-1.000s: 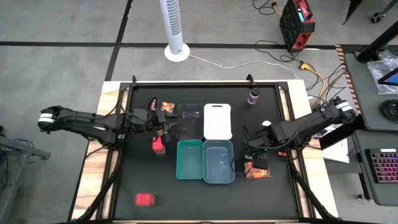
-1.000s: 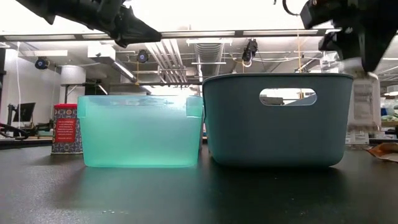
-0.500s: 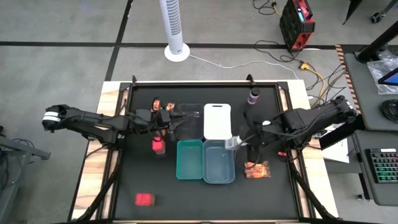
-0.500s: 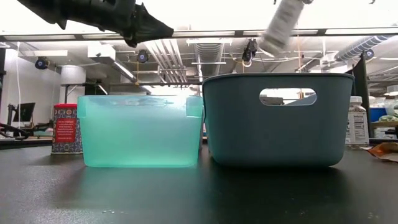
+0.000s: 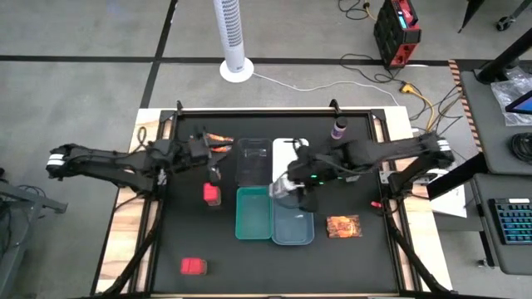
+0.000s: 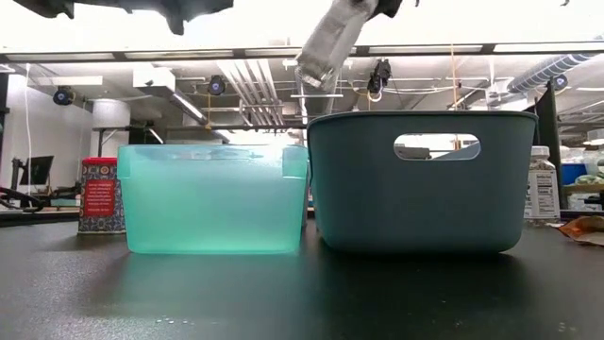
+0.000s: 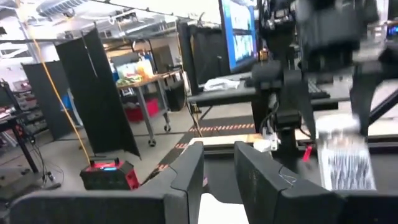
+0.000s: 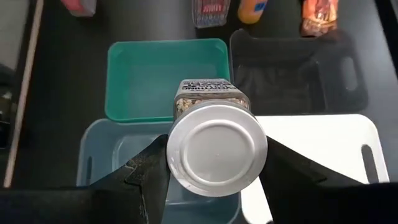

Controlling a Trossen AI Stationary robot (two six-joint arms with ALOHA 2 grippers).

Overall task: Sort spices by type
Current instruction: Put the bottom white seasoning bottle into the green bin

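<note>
The right gripper [image 5: 287, 184] has swung across from beside the clear packet of orange-red contents [image 5: 343, 226] and now holds a white-capped clear jar [image 8: 214, 134] tilted in the air, its fingers clamped on the cap. Below it lie the grey-blue plastic tray [image 5: 293, 231] and teal plastic tray [image 5: 253, 213], so a drop into one seems near. The right wrist view shows the grip; the low view shows the jar well above the rims. The left gripper [image 5: 208, 154], nearly closed and empty, has pulled back.
</note>
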